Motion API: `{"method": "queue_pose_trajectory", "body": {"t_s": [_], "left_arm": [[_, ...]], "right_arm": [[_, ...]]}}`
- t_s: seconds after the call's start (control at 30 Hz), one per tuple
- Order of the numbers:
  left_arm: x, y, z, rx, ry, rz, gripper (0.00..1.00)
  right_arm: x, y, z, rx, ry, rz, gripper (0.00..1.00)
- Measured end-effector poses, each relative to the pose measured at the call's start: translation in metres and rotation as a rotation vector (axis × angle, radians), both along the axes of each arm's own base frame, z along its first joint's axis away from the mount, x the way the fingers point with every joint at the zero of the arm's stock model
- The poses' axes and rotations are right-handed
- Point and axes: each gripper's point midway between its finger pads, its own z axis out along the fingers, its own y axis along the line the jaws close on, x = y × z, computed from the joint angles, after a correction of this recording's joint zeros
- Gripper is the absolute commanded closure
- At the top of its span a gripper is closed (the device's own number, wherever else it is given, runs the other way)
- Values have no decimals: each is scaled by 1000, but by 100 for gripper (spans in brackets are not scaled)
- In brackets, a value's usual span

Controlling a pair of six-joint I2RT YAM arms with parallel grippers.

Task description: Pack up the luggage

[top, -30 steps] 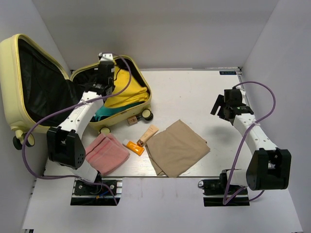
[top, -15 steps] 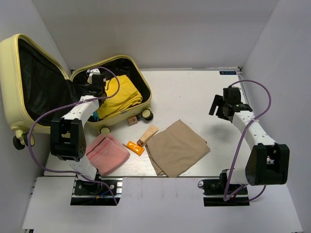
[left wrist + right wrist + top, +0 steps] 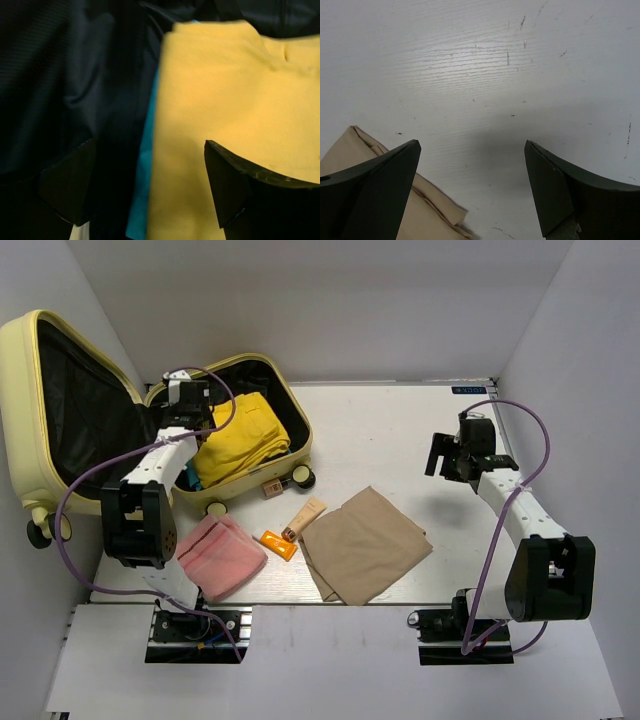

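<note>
My left gripper (image 3: 149, 150) has just let go: a second ago it was pinched on the yellow garment (image 3: 240, 435), and now its jaws stand wide with nothing between them. The garment lies flat in the luggage (image 3: 18, 390), open at the table's (image 3: 400, 430) far left corner, on top of a teal garment (image 3: 142, 165). I'd count that item packed. The right gripper (image 3: 471, 143) hangs open and empty near the right edge. Tan cloth (image 3: 365, 545), pink towel (image 3: 218, 555) and two tubes (image 3: 277, 542) wait near the front edge
</note>
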Motion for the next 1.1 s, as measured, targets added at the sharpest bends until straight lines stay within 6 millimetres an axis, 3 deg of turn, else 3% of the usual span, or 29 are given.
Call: {"method": "queue_pose_trajectory", "body": {"t_s": [0.1,0.2,0.23,0.33,0.37,0.47,0.6,0.7,0.77,0.87,0.9,1.1], "left_arm": [[-1,7,18,20,-10,44,0],[4,8,32,22,-23,48,19],[8,6,35,17,-26,41,34],[23,-5,38,-28,-37,-9,46],[26,-9,33,-49,-28,-30,52],[31,-17,8,-112,30,-41,57],[32,-6,-42,-164,159,24,57],[30,12,-82,-187,259,86,46],[31,17,-90,-196,298,105,41],[33,19,-82,-216,313,99,18],[33,18,-80,-225,314,92,0],[37,3,-61,-270,292,9,0]], "right_arm": [[0,4,0,6,1,33,10],[-1,11,0,21,2,72,10],[-1,13,0,26,2,82,10],[-2,17,1,38,2,109,10],[-2,19,1,39,2,118,10],[-3,26,1,53,4,146,10],[-5,40,-2,87,18,198,11],[-10,52,-10,106,51,249,11],[-15,61,-19,111,99,294,11],[-28,74,-37,113,181,370,13],[-34,79,-43,111,210,397,13],[-61,106,-58,25,278,613,13]]}}
